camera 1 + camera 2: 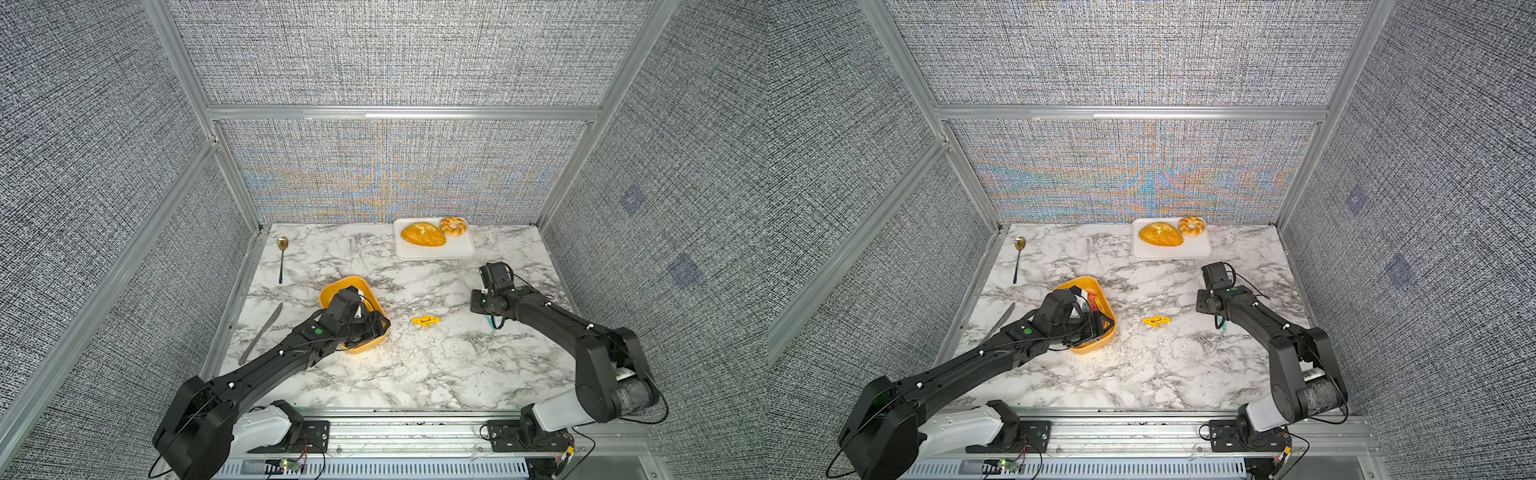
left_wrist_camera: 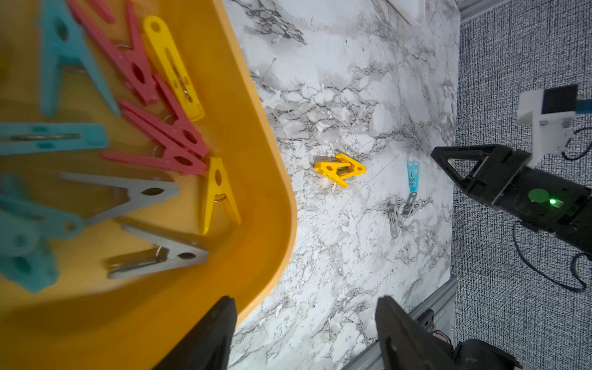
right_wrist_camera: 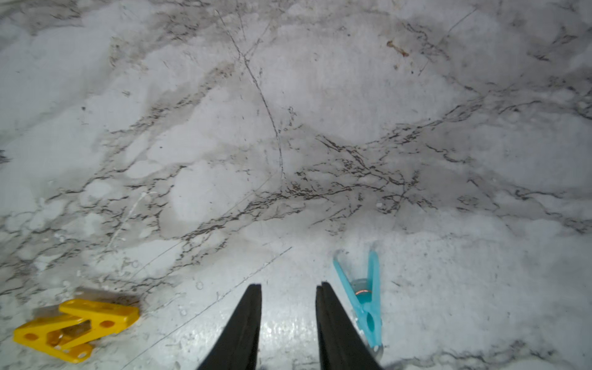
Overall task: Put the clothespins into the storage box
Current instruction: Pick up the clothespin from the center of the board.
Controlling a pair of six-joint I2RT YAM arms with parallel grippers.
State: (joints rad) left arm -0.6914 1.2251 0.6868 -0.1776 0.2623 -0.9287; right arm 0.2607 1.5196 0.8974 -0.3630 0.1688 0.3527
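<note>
Storage box (image 1: 335,289): sits on the table (image 1: 415,374), left of centre in both top views. The left wrist view shows red, teal, yellow and grey clothespins (image 2: 166,141) lying loose on its floor.

Left end effector (image 2: 307,330): hangs over the box's near corner. Fingers are wide apart with nothing between them.

Right end effector (image 3: 288,320): low over the table on the right side. Fingers are narrowly apart and the gap is empty.

Outside the box:
- Two yellow clothespins (image 3: 77,330), touching, one lying across the other, between the box and the right arm.
- One teal clothespin (image 3: 362,294), flat on the table just beside the outer face of one right finger; contact cannot be told.
- Two grey clothespins (image 2: 398,213), just beside the teal one.

Also present: white tray (image 1: 432,253) with bread at the far edge; spoon (image 1: 282,257) and knife (image 1: 262,332) at the left.
</note>
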